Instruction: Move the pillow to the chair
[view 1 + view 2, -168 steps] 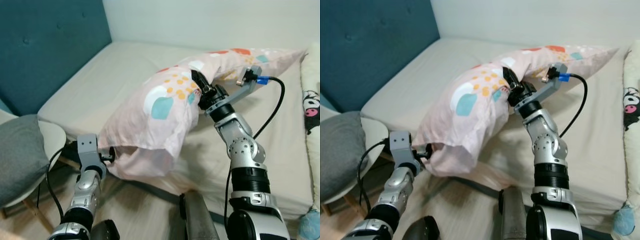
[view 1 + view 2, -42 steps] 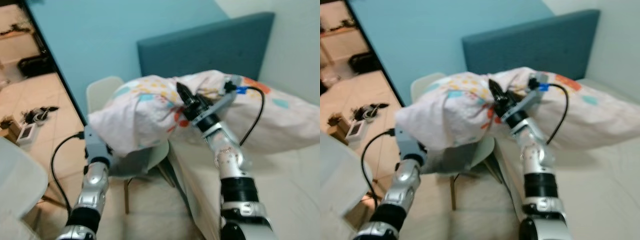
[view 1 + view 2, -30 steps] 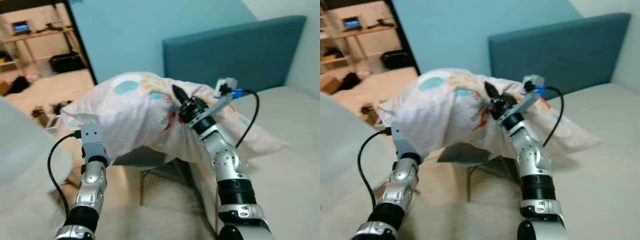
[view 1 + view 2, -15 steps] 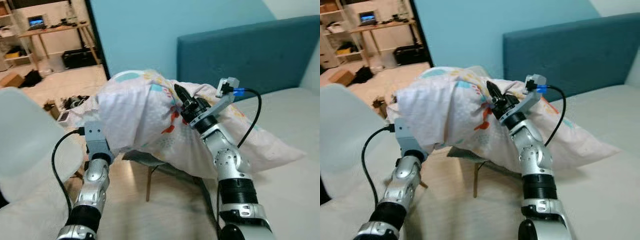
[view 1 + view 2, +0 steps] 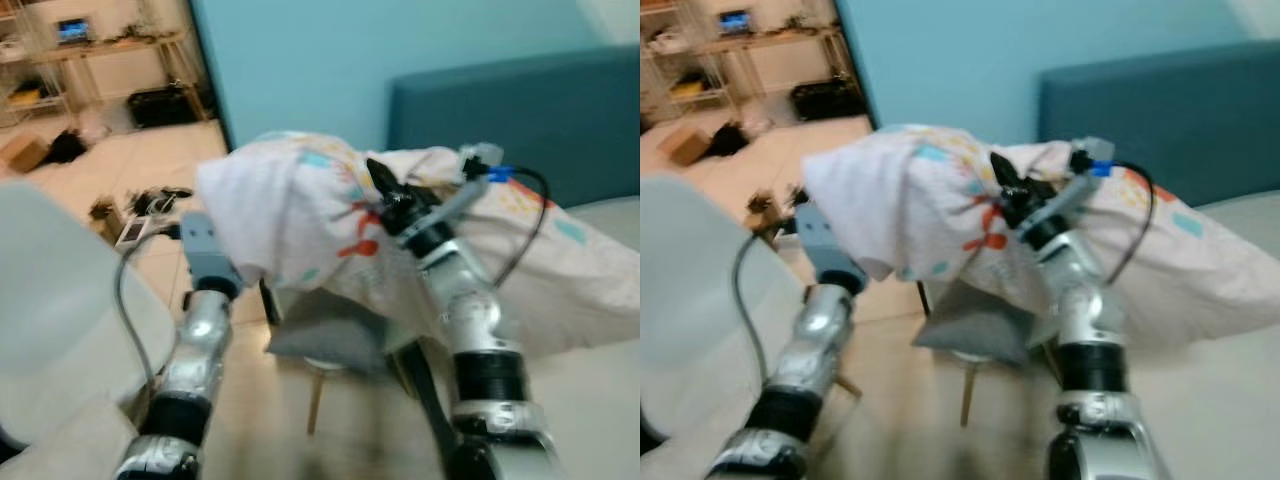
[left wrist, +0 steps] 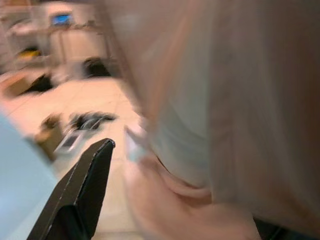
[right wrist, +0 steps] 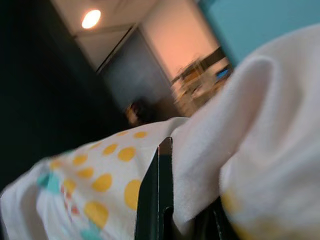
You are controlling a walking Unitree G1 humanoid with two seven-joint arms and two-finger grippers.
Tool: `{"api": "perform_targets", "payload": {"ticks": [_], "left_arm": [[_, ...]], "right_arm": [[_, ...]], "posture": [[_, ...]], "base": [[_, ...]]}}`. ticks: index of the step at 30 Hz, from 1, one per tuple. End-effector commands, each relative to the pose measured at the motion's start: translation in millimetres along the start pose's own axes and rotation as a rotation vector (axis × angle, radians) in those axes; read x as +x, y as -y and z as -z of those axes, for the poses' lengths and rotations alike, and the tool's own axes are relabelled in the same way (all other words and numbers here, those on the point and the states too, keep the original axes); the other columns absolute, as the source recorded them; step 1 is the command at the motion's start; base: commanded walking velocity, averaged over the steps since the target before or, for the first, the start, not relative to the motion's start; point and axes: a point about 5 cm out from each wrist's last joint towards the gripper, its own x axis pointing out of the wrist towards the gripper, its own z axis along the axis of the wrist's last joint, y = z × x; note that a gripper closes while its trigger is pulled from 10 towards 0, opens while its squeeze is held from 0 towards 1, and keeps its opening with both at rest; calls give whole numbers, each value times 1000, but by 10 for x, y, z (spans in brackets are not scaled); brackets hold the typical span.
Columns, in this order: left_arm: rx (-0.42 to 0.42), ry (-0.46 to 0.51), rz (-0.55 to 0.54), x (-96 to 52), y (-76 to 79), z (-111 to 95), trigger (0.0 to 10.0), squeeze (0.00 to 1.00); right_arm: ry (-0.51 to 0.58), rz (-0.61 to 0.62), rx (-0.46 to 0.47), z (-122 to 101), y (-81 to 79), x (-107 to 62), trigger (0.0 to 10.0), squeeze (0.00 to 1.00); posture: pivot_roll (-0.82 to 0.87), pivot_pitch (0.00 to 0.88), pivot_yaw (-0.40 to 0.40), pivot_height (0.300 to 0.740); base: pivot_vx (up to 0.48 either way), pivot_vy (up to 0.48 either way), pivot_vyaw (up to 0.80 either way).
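Our right gripper [image 5: 383,186] is clenched on a fold of the patterned pillow [image 5: 300,215] near its top; in the right wrist view the dotted cloth bunches around the black fingers [image 7: 161,200]. Our left gripper [image 5: 222,272] is tucked under the pillow's left, lower edge, and we cannot tell whether it is clamped or merely pressed against the cloth; in the left wrist view one black finger [image 6: 82,192] stands free beside the hanging fabric.

The pillow hangs in the air between our two arms, with its right end trailing toward the bed [image 5: 590,390] and the teal headboard [image 5: 520,120].

Compared with half a second ago, the whole scene has slid in our eye views, so our head and body have turned; the pictures are blurred by that motion. The pillow is carried in the same hold as before. What is new is that a chair [image 5: 330,345], with a grey cushion on its seat, now sits directly under the pillow's left half, nearer the middle of our view. A pale rounded shape [image 5: 60,300] fills the near left, and beyond it a doorway opens onto a tiled floor [image 5: 120,170] with clutter.

We judge that the carry is still under way: we are still turning, and what remains is to carry the pillow on to the empty white chair at the left, lower it onto the seat and let go.
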Motion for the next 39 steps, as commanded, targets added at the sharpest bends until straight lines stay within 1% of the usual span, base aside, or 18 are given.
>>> {"api": "perform_targets", "payload": {"ticks": [1, 5, 9, 13, 18, 24, 27, 28, 29, 30, 36, 39], "left_arm": [[0, 7, 37, 5, 108, -32, 10000, 0], [1, 6, 41, 5, 118, -42, 10000, 0], [4, 9, 48, 8, 129, -65, 10000, 0], [7, 13, 51, 12, 130, -85, 10000, 0], [9, 14, 52, 10, 135, -98, 10000, 0], [4, 10, 63, 13, 153, -105, 10000, 0], [25, 12, 91, 16, 202, -111, 10000, 0], [44, 21, 124, -1, 249, -118, 10000, 0], [44, 21, 124, -1, 249, -118, 10000, 0], [56, 22, 155, -24, 296, -113, 10000, 0], [33, 15, 150, -38, 325, -104, 10000, 0], [35, 15, 144, -25, 324, -111, 10000, 0]], "right_arm": [[80, -47, -58, -244, -47, 27, 10000, 0], [84, -33, -47, -235, -31, 21, 10000, 0], [87, -22, -42, -235, -20, 22, 10000, 0], [83, -46, -62, -230, -53, 16, 10000, 0], [89, -40, -46, -230, -47, 13, 10000, 0], [101, -21, -41, -252, -39, 33, 10000, 0], [104, -21, -39, -260, -42, 36, 10000, 0], [106, -23, -35, -260, -47, 38, 10000, 0], [106, -23, -35, -260, -47, 38, 10000, 0], [107, -28, -32, -258, -55, 39, 10000, 0], [104, -39, -27, -250, -71, 39, 10000, 0], [97, -49, -29, -243, -83, 42, 10000, 0]], "posture": [[-254, 0, 65, 738], [-254, 0, 66, 738], [-254, 0, 73, 738], [-253, 0, 73, 738], [-251, 0, 75, 738], [-251, 0, 75, 738], [-250, 0, 74, 738], [-248, 0, 73, 738], [-248, 0, 73, 738], [-247, 0, 72, 738], [-251, 0, 72, 738], [-251, 0, 69, 738]], "base": [[480, 0, 800], [480, 0, 800], [480, 0, 0], [459, 0, 697], [398, 0, 800], [377, 0, 0], [0, 0, 0], [0, 0, 0], [0, 0, 0], [0, -465, 0], [0, -469, 0], [0, -412, 0]]}}
